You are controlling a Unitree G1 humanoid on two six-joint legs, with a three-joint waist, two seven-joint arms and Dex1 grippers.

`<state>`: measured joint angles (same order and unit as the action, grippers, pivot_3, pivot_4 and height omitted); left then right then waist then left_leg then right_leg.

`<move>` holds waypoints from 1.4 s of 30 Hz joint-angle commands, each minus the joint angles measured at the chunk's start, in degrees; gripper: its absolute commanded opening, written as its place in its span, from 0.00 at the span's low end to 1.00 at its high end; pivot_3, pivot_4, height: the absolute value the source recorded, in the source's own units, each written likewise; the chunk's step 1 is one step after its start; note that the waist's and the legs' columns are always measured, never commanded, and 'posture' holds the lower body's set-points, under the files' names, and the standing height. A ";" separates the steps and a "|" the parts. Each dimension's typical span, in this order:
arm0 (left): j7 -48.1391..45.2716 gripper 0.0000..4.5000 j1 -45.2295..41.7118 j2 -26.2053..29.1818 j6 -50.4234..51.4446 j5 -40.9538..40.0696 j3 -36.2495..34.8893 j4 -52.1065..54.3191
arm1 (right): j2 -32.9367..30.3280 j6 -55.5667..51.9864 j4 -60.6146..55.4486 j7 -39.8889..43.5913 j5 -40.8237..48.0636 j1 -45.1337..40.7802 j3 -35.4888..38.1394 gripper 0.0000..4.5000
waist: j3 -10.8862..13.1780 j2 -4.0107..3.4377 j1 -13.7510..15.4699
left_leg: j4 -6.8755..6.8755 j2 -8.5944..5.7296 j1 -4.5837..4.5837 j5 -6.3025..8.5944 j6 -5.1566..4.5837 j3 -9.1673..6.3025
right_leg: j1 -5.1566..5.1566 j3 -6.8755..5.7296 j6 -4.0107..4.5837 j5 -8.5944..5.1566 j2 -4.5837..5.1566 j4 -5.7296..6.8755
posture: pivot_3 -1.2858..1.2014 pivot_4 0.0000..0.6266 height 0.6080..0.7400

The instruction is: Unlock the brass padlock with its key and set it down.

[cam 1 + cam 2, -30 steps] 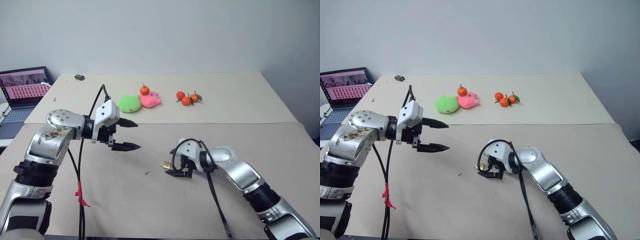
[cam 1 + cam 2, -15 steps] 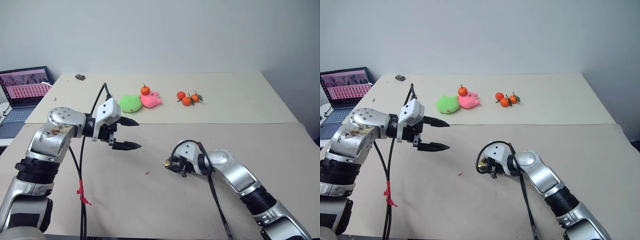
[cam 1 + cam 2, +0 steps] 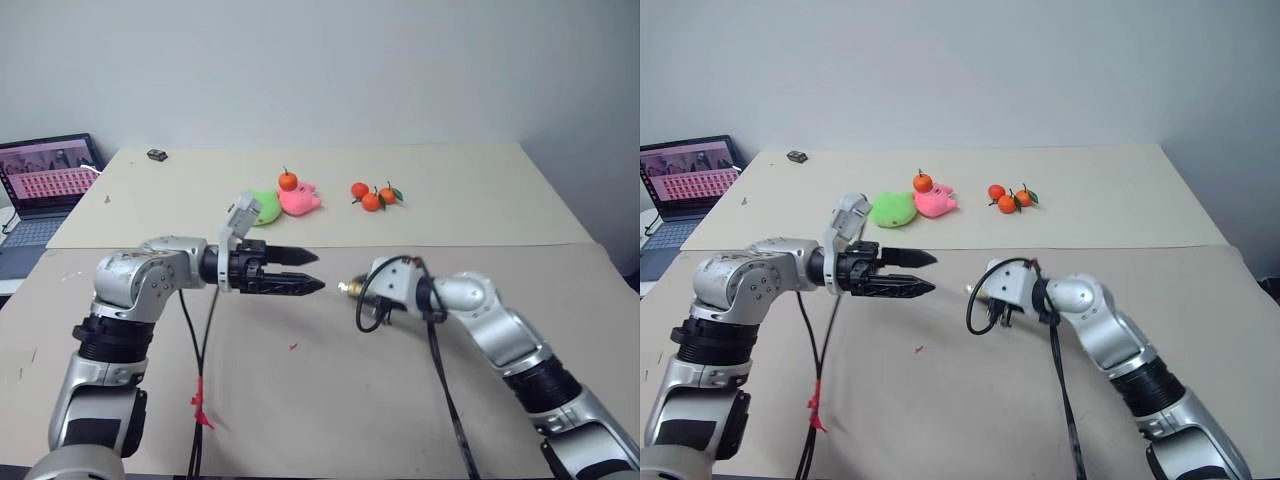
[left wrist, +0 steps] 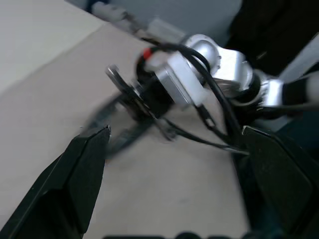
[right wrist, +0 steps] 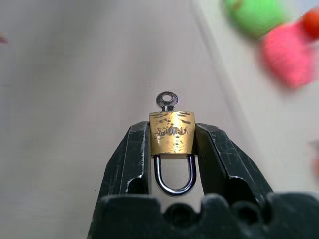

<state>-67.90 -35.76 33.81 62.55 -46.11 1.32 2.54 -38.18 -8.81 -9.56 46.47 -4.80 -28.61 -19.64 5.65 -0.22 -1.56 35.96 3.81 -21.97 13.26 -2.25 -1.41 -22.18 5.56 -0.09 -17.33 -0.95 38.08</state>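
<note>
The brass padlock (image 5: 172, 134) is clamped between my right gripper's (image 5: 172, 130) two black fingers, shackle toward the wrist. The silvery key (image 5: 166, 100) sticks out of its far end. In the head views the right gripper (image 3: 352, 289) hangs above the table's middle, with the padlock (image 3: 344, 288) as a small golden spot at its tip. My left gripper (image 3: 316, 271) is open, lies level and points straight at the right one, a short gap away. In the left wrist view its fingers (image 4: 87, 164) frame the right gripper (image 4: 144, 97), which is blurred.
A green plush (image 3: 262, 207), a pink plush (image 3: 300, 200) and several oranges (image 3: 372, 196) lie further back on the table (image 3: 300, 420). A laptop (image 3: 45, 185) stands at the far left, a small dark object (image 3: 156, 154) at the back. A red speck (image 3: 293, 347) lies below the grippers.
My right gripper has shut on the padlock and lifted it off the table. My left gripper has rolled and swung right, and now points at the padlock.
</note>
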 commanded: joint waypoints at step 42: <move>3.77 0.01 -3.84 -2.41 5.61 -6.68 -3.93 -6.13 | -1.88 -4.12 -19.55 6.25 5.01 -2.58 6.78 0.20 | -0.01 -0.01 0.75 | 0.04 -0.10 0.10 -0.04 0.07 0.01 | 0.03 0.00 0.18 0.10 0.13 -0.06 | 0.52 0.24 0.39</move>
<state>-63.70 -38.23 31.37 68.96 -52.02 -1.20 -3.50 -39.88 -12.55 -26.86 52.75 -0.86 -30.80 -14.71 5.64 -0.23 -0.81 36.01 3.72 -21.87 13.22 -2.18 -1.41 -22.15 5.55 0.08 -17.24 -0.82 38.01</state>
